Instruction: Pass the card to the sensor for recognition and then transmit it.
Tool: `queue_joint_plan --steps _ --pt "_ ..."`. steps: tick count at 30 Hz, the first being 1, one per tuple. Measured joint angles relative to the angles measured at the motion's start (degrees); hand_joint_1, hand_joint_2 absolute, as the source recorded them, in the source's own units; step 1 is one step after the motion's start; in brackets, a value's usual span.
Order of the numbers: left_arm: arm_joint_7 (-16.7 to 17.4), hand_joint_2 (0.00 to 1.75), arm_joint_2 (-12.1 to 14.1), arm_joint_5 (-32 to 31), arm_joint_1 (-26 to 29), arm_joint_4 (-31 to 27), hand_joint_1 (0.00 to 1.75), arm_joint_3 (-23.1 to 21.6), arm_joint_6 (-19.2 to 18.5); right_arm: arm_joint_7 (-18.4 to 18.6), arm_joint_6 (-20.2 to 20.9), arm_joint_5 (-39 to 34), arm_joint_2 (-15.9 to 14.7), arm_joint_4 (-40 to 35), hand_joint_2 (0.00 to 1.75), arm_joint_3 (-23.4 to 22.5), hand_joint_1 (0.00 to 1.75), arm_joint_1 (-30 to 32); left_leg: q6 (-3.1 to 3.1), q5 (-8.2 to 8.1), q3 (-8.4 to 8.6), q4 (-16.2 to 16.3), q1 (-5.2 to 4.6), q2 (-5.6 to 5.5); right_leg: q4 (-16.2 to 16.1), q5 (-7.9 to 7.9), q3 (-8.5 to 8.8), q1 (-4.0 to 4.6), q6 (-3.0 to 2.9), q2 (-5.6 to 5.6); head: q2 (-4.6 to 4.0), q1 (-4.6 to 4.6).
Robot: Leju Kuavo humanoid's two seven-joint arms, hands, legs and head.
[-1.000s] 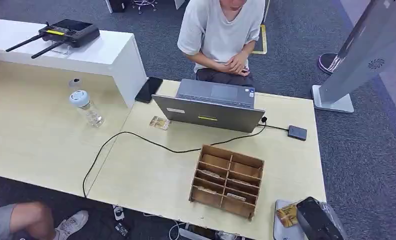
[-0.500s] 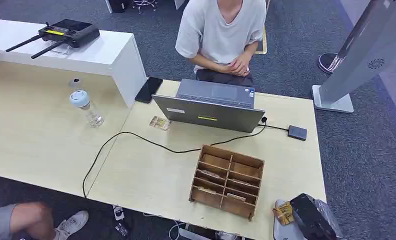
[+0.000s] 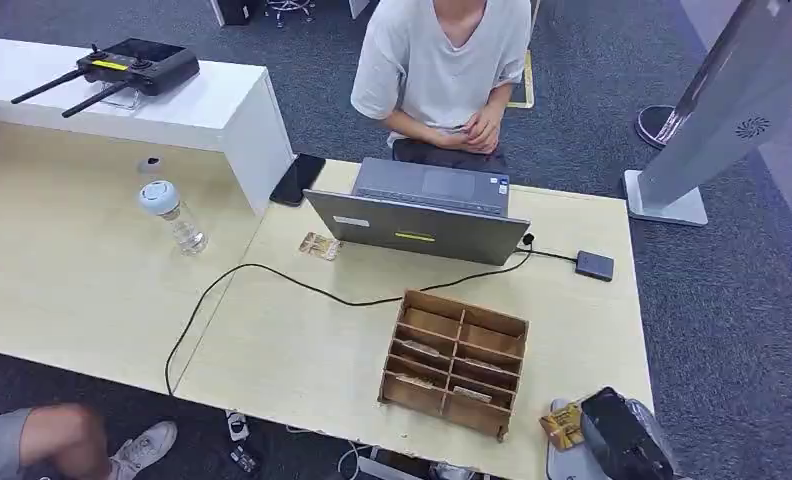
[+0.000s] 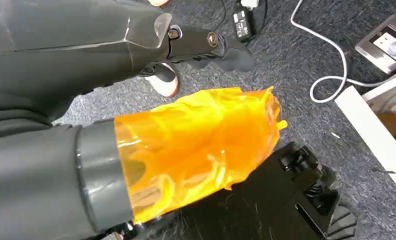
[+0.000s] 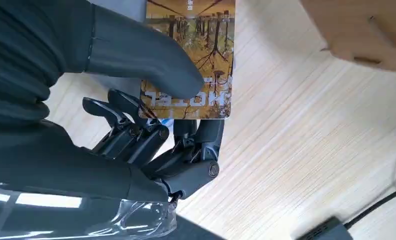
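Note:
At the table's near right corner my right hand (image 3: 620, 440) holds a yellow-brown card (image 3: 563, 425) just right of the wooden slotted box (image 3: 455, 360). In the right wrist view the thumb (image 5: 151, 55) presses the printed card (image 5: 198, 30) against the dark fingers (image 5: 151, 135) above the pale tabletop. The sensor (image 3: 594, 265), a small dark box on a black cable, lies at the far right of the table beside the laptop (image 3: 422, 215). My left hand (image 4: 196, 140) hangs over the floor, its thumb wrapped in orange film, holding nothing.
A person (image 3: 442, 70) sits behind the laptop with hands together. Another card (image 3: 320, 245) lies left of the laptop; a phone (image 3: 297, 178), a bottle (image 3: 175, 215) and a black cable (image 3: 272, 275) are further left. A grey stand (image 3: 712, 120) rises at the right.
My right hand has drifted a little to the left with the card in it. The person's hands have shifted slightly. All else is still.

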Motion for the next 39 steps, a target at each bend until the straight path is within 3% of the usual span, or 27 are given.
queue_joint_plan --steps 21,39 --pt "-0.1 0.0 -0.5 -1.6 0.7 0.0 0.0 2.2 -0.6 1.2 -1.4 2.0 0.0 0.0 1.75 -0.9 1.75 0.1 0.0 0.0 0.0 0.0 0.0 0.0 0.0 0.0 0.0 0.0 0.0 0.0 0.0 0.0" --pt "0.3 0.0 -0.8 -3.1 1.7 0.0 0.0 3.9 -1.2 1.6 -1.2 2.1 -0.1 -0.2 1.75 -4.6 1.75 1.9 0.0 0.0 0.01 0.0 0.0 0.0 0.0 0.0 0.0 0.0 0.0 0.0 0.0 0.0"
